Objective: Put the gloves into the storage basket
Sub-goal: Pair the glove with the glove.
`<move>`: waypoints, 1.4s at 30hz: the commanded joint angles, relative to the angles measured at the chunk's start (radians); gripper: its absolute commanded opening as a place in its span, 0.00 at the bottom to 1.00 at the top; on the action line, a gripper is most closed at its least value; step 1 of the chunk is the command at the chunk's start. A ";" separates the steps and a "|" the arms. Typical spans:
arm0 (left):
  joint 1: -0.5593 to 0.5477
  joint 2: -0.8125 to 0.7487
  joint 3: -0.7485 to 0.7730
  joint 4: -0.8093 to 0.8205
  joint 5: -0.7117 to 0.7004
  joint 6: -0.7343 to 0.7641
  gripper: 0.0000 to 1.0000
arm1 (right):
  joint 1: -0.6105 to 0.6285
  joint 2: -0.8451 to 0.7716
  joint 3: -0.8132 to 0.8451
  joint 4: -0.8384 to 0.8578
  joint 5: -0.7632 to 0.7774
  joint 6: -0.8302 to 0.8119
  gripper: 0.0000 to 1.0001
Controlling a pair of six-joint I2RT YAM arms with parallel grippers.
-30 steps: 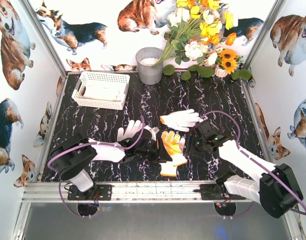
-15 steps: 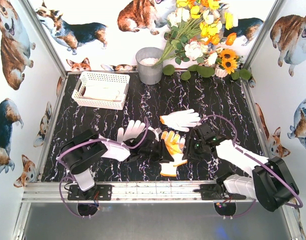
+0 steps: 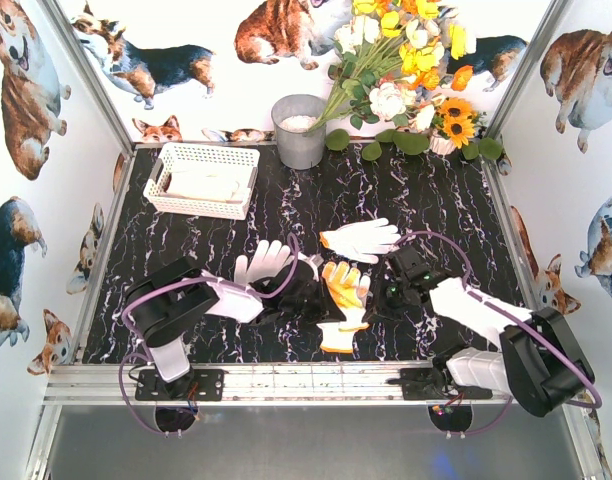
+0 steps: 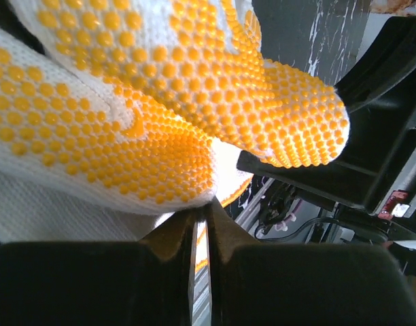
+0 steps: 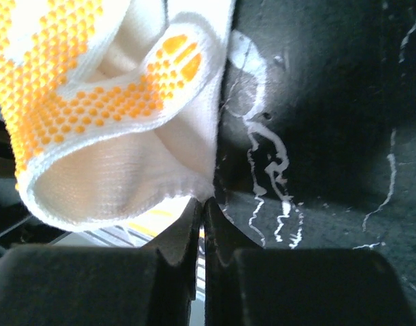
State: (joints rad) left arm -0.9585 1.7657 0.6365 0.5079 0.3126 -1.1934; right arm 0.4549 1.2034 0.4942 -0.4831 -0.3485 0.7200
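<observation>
View from above of an enclosed work cell. Back wall (image 3: 186, 60), left wall (image 3: 26, 150) and right wall (image 3: 586, 150): white panels printed with corgi dogs. Two slanting aluminium posts (image 3: 89, 70) mark the rear corners. Tabletop (image 3: 316, 200): black marble pattern with white veins, closed at the near edge by an aluminium rail (image 3: 306, 383). A grey metal bucket (image 3: 299, 135) stands at the back, beside a spray of yellow, white and orange flowers (image 3: 406, 60). Plain grey floor (image 3: 306, 450) lies below. Lighting is bright and even.

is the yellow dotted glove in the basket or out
Out: the yellow-dotted glove lies on the marble table, well apart from the storage basket at the far left.
</observation>
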 commanded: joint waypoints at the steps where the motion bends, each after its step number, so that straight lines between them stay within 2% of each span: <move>1: -0.007 -0.077 -0.006 -0.046 -0.028 0.029 0.00 | -0.002 -0.071 -0.011 0.032 -0.098 0.041 0.00; 8: -0.007 -0.172 -0.035 -0.172 0.031 0.077 0.00 | 0.001 -0.122 -0.056 0.073 -0.205 0.120 0.00; 19: -0.007 -0.228 -0.059 -0.271 0.088 0.107 0.00 | 0.045 -0.178 -0.111 0.090 -0.215 0.197 0.00; 26: -0.007 -0.241 -0.069 -0.328 0.062 0.128 0.00 | 0.117 -0.144 -0.118 0.129 -0.175 0.243 0.00; 42: -0.006 -0.267 -0.082 -0.392 0.012 0.181 0.00 | 0.143 -0.105 -0.131 0.135 -0.151 0.255 0.00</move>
State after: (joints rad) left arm -0.9592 1.5055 0.5709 0.1379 0.3416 -1.0428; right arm 0.5938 1.0950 0.3626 -0.3676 -0.5068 0.9756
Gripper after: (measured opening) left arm 0.007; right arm 0.026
